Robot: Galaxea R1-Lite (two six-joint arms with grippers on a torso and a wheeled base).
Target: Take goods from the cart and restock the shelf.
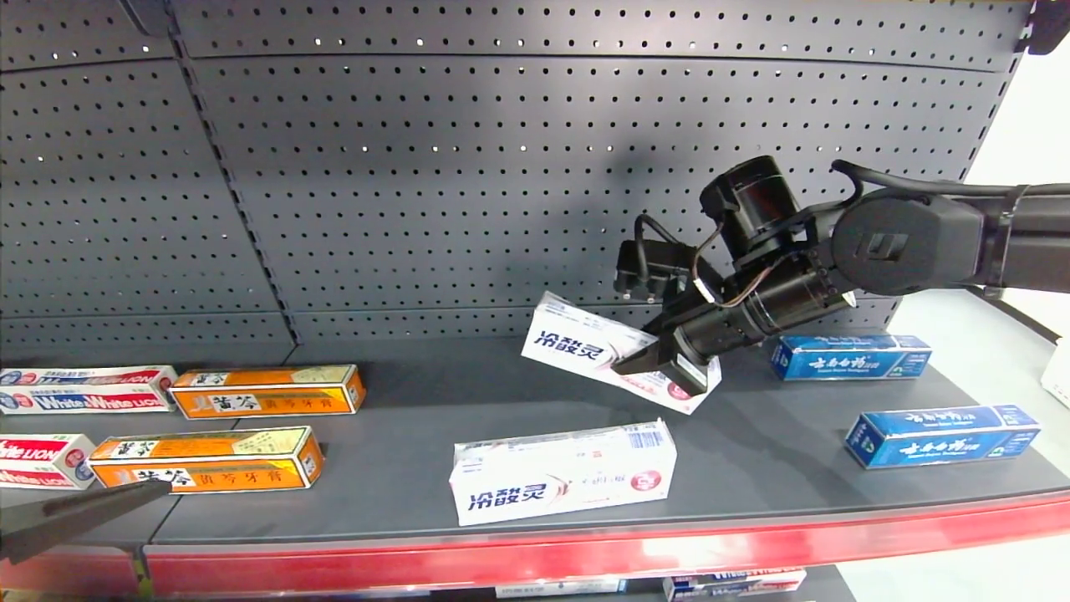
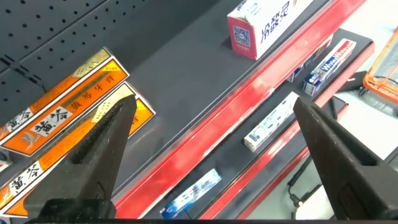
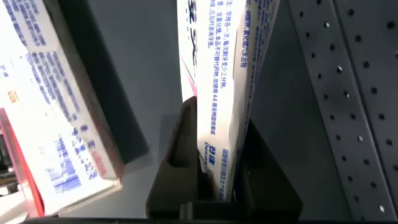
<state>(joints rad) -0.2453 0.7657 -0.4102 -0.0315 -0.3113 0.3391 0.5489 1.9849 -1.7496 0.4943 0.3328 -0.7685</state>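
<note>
- Toothpaste box (image 1: 602, 351), white with blue lettering, is clamped in the right hand (image 1: 660, 368) above the back half of the shelf (image 1: 401, 393), close to the pegboard wall (image 1: 501, 209).
- That hand's fingers are closed on the box's right-hand end, one on each broad face, as the right wrist view shows (image 3: 221, 155); the rest of the box (image 3: 227, 74) sticks out beyond the fingertips.
- Its long axis runs roughly left to right along the shelf, but tilted: the free left end is raised and the gripped right end sits low. I cannot tell whether the low corner touches the shelf board.
- A matching white box (image 1: 562, 471) lies flat in front of it, near the red shelf edge, with its long axis along that edge. The held box hangs behind it and apart from it.
- Two blue boxes (image 1: 851, 357) (image 1: 942, 435) lie to the right, the rear one near the gripped end. The room to set down looks to be behind the front white box.
- My judgement: the move turns on dropping the raised left end until the box lies level, parallel to the box in front, then letting go.
- The left hand (image 2: 212, 109) is spread wide and holds nothing. It sits low at the shelf's front left, by the orange boxes (image 1: 206, 459), well apart from the held box, so the right arm does this placement.
</note>
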